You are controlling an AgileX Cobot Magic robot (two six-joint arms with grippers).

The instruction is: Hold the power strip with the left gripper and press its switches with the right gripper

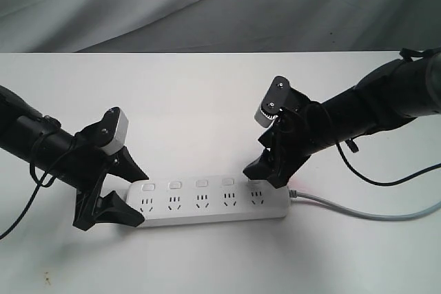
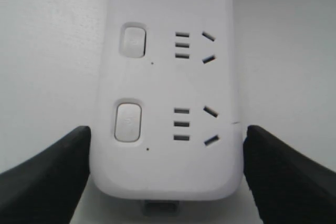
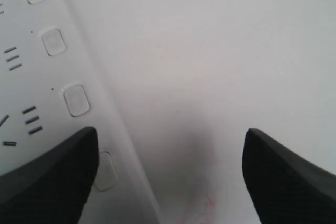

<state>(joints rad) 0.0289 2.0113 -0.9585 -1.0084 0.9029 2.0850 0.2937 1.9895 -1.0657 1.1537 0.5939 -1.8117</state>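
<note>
The strip (image 1: pixel 207 201) lies left-to-right across the lower middle of the desk (image 1: pixel 207 101). My left hand (image 1: pixel 129 196) is astride its left end. My right hand (image 1: pixel 270 171), released, sits at the right end; the 5 switches (image 1: pixel 202 184) run leftward from it.
</note>
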